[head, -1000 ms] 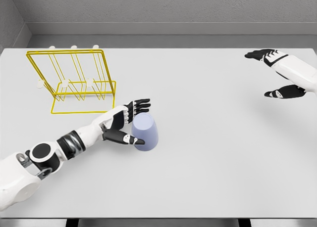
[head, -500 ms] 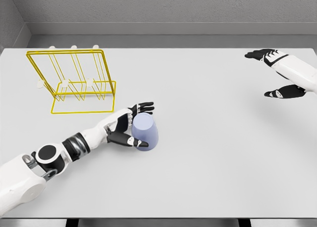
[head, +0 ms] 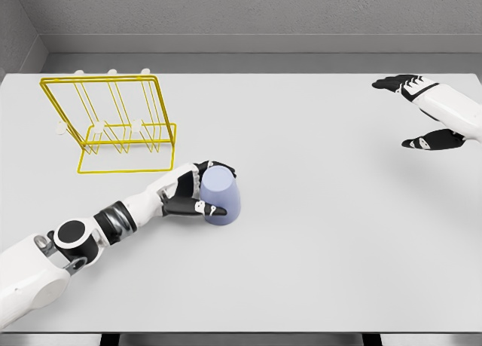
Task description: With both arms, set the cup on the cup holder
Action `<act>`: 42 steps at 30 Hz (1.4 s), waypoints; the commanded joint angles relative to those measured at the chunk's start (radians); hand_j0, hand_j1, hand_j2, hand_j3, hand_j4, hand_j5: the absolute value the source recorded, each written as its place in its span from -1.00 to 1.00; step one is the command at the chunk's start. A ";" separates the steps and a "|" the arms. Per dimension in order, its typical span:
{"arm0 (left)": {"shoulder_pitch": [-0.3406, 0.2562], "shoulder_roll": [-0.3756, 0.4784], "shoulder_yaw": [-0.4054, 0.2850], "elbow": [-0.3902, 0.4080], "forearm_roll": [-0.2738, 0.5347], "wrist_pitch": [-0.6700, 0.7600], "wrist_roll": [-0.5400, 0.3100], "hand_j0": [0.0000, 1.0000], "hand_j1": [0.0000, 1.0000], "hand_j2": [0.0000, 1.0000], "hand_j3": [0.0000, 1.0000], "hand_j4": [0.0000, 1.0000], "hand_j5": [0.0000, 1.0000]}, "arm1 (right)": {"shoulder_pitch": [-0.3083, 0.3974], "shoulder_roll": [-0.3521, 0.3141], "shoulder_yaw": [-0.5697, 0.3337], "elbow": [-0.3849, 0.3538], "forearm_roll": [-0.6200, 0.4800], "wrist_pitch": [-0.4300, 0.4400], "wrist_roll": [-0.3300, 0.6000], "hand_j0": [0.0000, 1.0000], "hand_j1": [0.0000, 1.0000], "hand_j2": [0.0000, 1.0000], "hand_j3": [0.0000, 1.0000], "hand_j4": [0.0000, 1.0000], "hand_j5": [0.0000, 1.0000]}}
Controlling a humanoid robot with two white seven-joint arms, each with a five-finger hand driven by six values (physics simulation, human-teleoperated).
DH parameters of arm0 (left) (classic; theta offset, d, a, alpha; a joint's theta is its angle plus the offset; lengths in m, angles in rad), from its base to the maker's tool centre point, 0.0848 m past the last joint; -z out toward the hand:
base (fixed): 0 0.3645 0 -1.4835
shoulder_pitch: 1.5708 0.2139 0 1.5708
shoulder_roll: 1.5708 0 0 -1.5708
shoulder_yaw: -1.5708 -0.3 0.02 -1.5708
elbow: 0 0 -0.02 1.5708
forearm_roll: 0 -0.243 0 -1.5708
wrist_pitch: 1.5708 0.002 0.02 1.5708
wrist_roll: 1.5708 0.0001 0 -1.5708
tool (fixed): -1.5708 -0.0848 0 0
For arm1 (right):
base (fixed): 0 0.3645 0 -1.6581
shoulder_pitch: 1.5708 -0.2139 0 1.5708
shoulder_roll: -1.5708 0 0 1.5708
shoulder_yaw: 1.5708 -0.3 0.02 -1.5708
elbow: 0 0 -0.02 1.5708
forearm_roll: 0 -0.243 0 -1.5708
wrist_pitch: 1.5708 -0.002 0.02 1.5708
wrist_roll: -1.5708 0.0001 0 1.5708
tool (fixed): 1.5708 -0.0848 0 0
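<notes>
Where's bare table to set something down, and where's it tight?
Free: the wide middle between the cup and the right hand, and the whole front strip. Tight: the narrow gap between the yellow cup holder and the left hand, fingers wrapped around the cup.

Lavender cup (head: 221, 195) upside down on table, near yellow wire cup holder (head: 113, 124), apart.

Bare white tabletop (head: 324, 233) lay open across the frame's centre and lower right. Only the yellow wire cup holder (head: 113, 124) blocked the upper left.
</notes>
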 commanded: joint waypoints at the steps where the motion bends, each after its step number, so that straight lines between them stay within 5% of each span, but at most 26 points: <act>1: 0.000 0.001 0.004 -0.007 0.005 0.000 0.000 0.24 0.24 0.24 0.24 0.24 0.24 | 0.000 -0.001 0.000 0.000 -0.007 0.002 0.000 1.00 1.00 1.00 1.00 1.00 1.00; 25: -0.009 0.020 0.103 -0.081 0.011 -0.045 0.001 0.24 0.24 0.24 0.24 0.24 0.24 | 0.000 -0.001 0.000 0.000 -0.007 0.002 0.000 1.00 1.00 1.00 1.00 1.00 1.00; 42: -0.018 0.121 0.180 -0.164 0.042 -0.054 0.005 0.24 0.24 0.24 0.24 0.24 0.24 | 0.018 -0.001 -0.014 -0.034 -0.007 0.002 0.000 1.00 1.00 1.00 1.00 1.00 1.00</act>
